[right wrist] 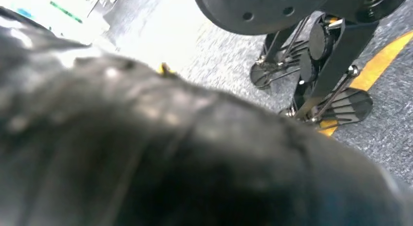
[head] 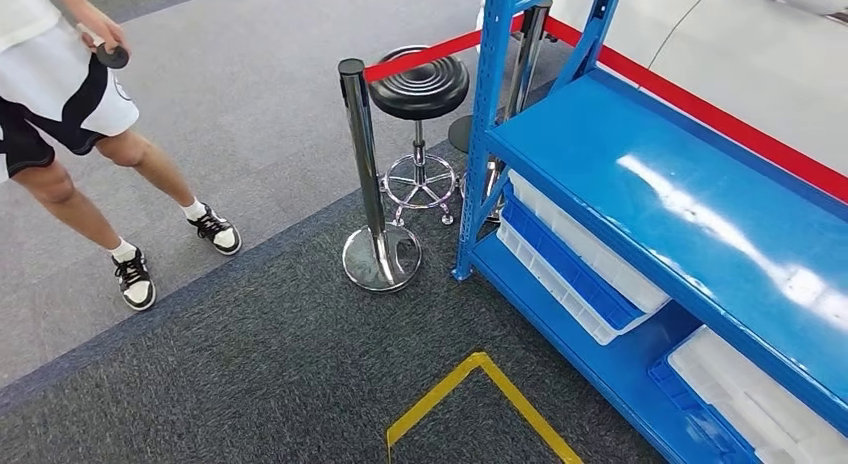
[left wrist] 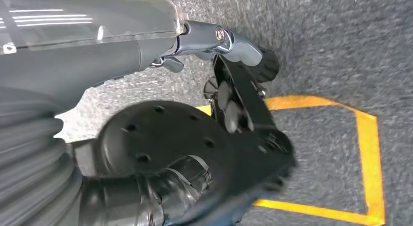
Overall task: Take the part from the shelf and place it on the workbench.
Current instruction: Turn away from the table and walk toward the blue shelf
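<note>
The blue metal shelf (head: pixel 690 194) stands at the right of the head view, its upper board bare and shiny. White and blue plastic bins (head: pixel 575 264) sit on its lower board, with another white bin (head: pixel 750 394) further right. My left hand (left wrist: pixel 195 41) hangs above the grey carpet, its grey thumb (left wrist: pixel 229 41) stretched out. I cannot tell how its other fingers lie. In the right wrist view a dark blurred mass (right wrist: pixel 170 158) lies close to the lens where my right hand comes in, and its fingers cannot be made out.
A chrome stanchion (head: pixel 372 184) with a red belt (head: pixel 430 54) stands just left of the shelf's corner post, with a black stool (head: pixel 420 94) behind it. A person (head: pixel 70 114) stands at the far left holding a small dark object. Yellow floor tape (head: pixel 480 384) marks the carpet ahead.
</note>
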